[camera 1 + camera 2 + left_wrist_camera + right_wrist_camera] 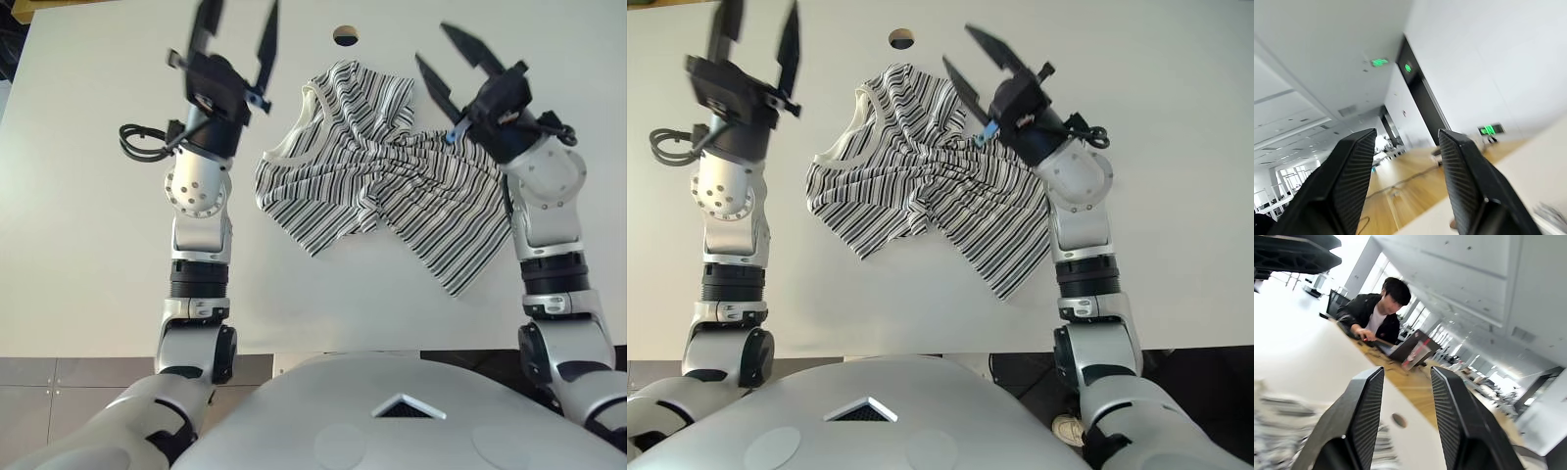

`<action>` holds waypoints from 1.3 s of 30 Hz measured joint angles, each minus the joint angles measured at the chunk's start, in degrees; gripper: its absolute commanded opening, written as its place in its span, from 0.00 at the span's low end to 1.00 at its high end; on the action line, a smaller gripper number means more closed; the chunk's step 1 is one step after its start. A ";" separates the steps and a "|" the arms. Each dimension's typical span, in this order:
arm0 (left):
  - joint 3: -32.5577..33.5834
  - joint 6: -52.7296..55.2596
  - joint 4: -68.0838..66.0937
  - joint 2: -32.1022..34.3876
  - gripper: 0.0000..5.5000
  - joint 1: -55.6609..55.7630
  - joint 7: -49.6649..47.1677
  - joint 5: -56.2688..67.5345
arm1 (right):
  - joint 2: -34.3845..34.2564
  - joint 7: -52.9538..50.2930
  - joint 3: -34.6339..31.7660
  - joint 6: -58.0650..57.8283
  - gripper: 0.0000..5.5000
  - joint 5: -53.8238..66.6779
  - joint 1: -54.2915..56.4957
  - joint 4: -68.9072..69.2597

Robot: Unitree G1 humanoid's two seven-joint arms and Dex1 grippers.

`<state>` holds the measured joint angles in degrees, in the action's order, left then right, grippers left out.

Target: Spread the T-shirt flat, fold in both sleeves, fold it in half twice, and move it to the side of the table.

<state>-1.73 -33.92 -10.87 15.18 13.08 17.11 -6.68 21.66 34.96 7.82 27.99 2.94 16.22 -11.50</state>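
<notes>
A black-and-white striped T-shirt (377, 171) lies crumpled on the white table (88, 264), its neckline toward the far left and one corner trailing toward the near right. My left gripper (235, 31) is raised above the table to the left of the shirt, open and holding nothing; its fingers (1354, 181) point up toward the room. My right gripper (453, 61) hovers over the shirt's far right part, open and empty, with its fingers (1364, 421) spread.
A round cable hole (345, 36) sits in the table just beyond the shirt. A black cable loop (142, 142) hangs at the left forearm. Bare tabletop stretches left of the shirt and along the near edge.
</notes>
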 measured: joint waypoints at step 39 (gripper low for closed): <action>-38.34 2.60 -27.11 35.43 0.43 17.63 -38.90 -77.30 | -8.08 7.03 33.00 4.27 0.32 -23.52 -2.33 -7.28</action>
<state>-40.07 -31.32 -37.98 50.61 30.70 -21.79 -83.98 13.58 41.99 40.82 32.26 -20.58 13.89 -18.78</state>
